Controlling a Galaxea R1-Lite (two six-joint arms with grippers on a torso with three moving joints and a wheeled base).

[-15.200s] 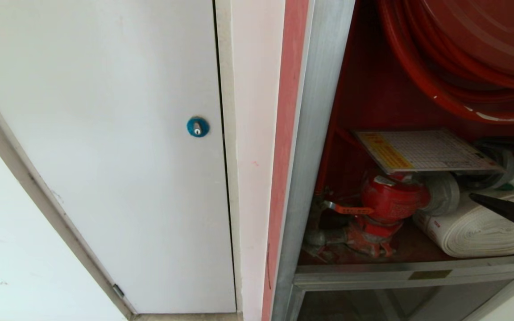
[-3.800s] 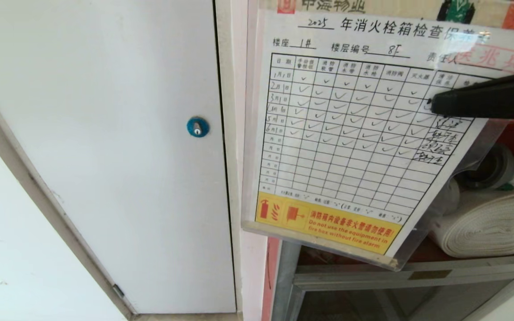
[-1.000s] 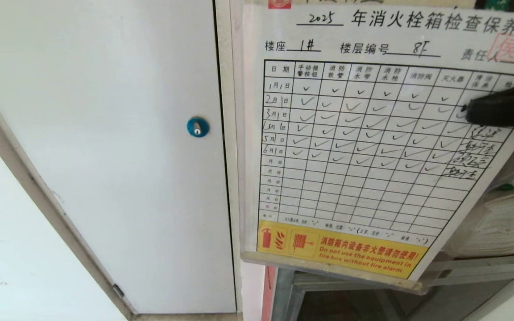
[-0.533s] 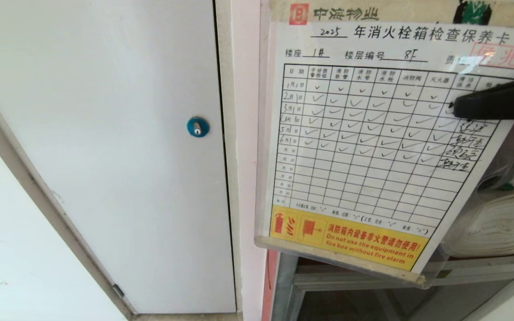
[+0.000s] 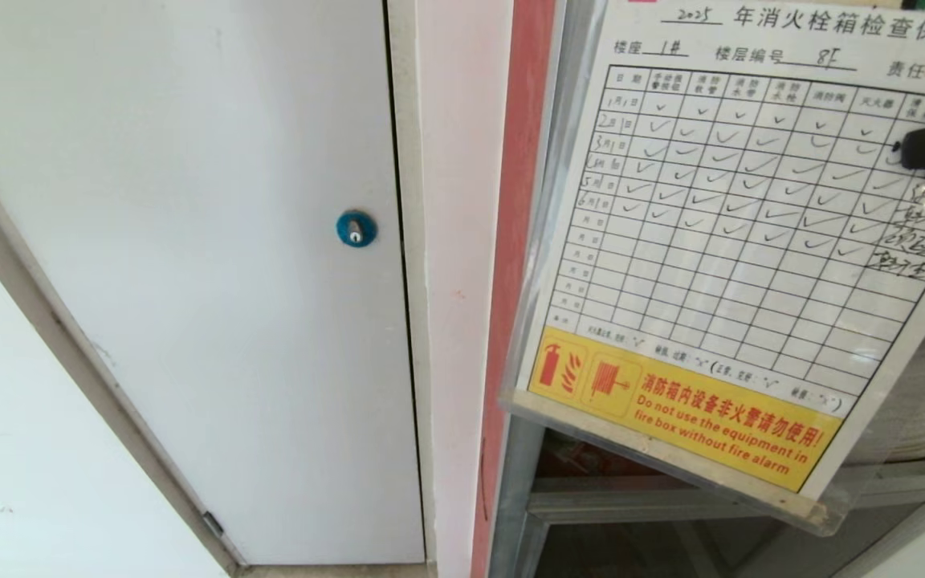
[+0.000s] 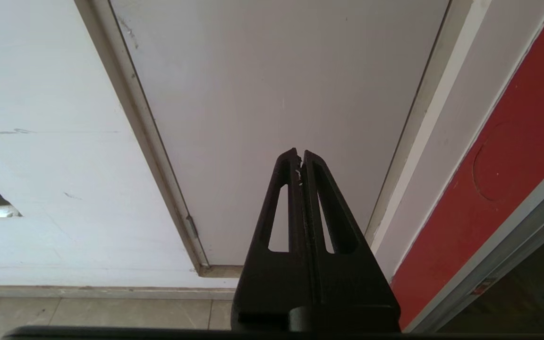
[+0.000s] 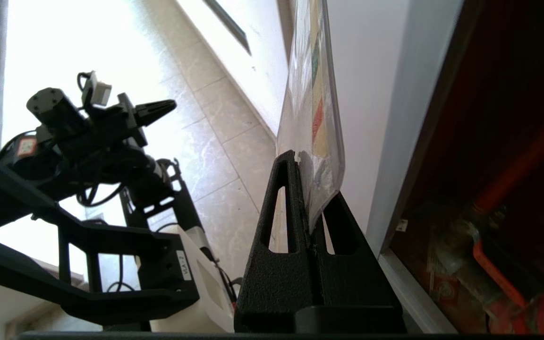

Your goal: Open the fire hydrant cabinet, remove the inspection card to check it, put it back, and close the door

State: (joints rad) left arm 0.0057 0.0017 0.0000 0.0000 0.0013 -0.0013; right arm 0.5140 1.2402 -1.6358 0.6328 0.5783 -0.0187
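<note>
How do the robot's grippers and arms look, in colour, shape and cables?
Both the left gripper and right gripper are matte black, with tapered fingers bearing long triangular cut-outs. The left arm is black, with loose black cables, a small white module and a red-and-white sticker.

I'm seeing the white laminated inspection card [image 5: 739,241] showing a black grid of checkmarks and a yellow strip with red icons. The flat white door is carrying a round blue lock [image 5: 356,229].

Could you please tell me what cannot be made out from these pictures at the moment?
- Fire hydrant cabinet interior: head view, mostly hidden behind the inspection card.
- Card's top and right edge: head view, cut off by the frame.
- The door's top edge: in no view.
- Right tool body: head view, only its tip shows.
</note>
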